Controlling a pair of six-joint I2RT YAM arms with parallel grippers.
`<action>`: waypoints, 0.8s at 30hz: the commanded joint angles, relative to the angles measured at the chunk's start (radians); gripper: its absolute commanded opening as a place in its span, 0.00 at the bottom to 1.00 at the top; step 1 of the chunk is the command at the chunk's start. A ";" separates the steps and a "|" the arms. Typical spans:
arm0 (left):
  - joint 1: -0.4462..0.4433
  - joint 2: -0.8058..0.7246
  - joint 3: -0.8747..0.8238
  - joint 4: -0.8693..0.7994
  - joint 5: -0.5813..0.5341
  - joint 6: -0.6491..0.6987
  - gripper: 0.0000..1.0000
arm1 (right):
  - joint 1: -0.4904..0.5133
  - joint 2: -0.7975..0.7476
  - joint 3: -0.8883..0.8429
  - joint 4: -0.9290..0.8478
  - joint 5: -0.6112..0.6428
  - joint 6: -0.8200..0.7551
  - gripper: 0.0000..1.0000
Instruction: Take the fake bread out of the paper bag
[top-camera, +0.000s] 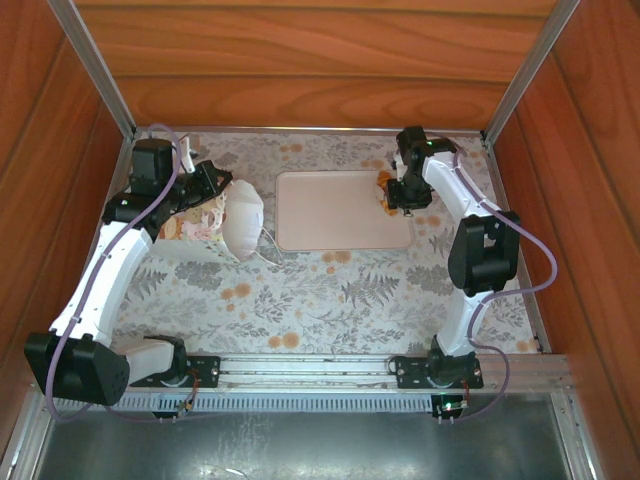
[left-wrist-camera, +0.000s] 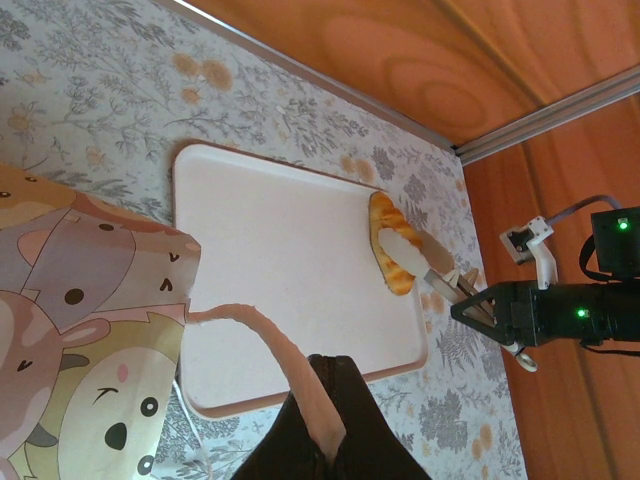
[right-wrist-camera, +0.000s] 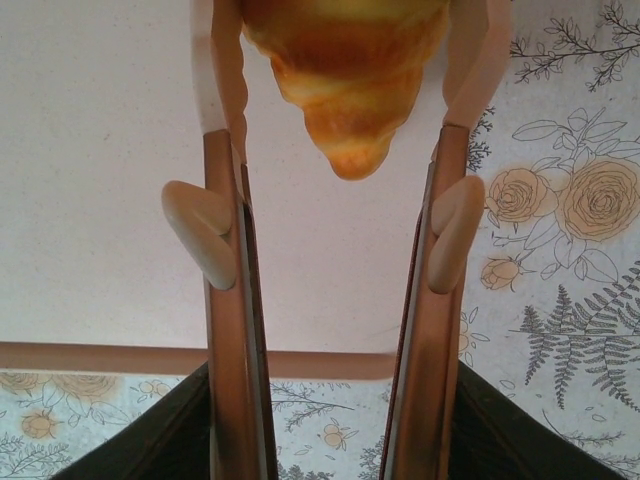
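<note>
The table (top-camera: 330, 300) is covered by a cloth printed with grey ferns and orange roses, and wooden walls stand around it on three sides. On the cloth, a little past the middle, lies a pale pink rectangular tray (top-camera: 320, 215) with rounded corners.

At nine o'clock from the tray is the paper bag (top-camera: 240, 225). It is tipped over, with its white mouth turned toward the tray and its rim just beside the tray's left edge. In the left wrist view its side carries cartoon animal faces (not flowers, as far as that side shows). A thin white cord loop trails from the mouth onto the cloth at about four o'clock from it.

The left gripper (top-camera: 216, 190) sits at the bag's far upper edge, at about eleven o'clock from the mouth. Its jaws are clenched tight, and in its own wrist view a thin curved strip of the bag's rim runs into them, so it is pinching the bag.

The right gripper (top-camera: 393, 198) hangs over the tray's right edge, at about two o'clock from the tray's centre. Its fingers (right-wrist-camera: 225, 90) stand partly apart and grasp a golden ridged croissant (right-wrist-camera: 345, 80) between their pale tips, with the pointed end toward the wrist. Whether the croissant touches the tray or hangs just above it cannot be told.
</note>
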 joint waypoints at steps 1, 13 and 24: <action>-0.007 -0.026 -0.004 0.025 0.006 -0.003 0.00 | -0.012 -0.001 0.003 -0.023 0.004 -0.005 0.53; -0.006 -0.027 -0.007 0.026 0.007 -0.004 0.00 | -0.020 0.019 0.016 -0.046 -0.032 -0.023 0.59; -0.006 -0.019 -0.003 0.026 0.008 -0.003 0.00 | -0.022 0.003 0.010 -0.040 -0.069 -0.045 0.53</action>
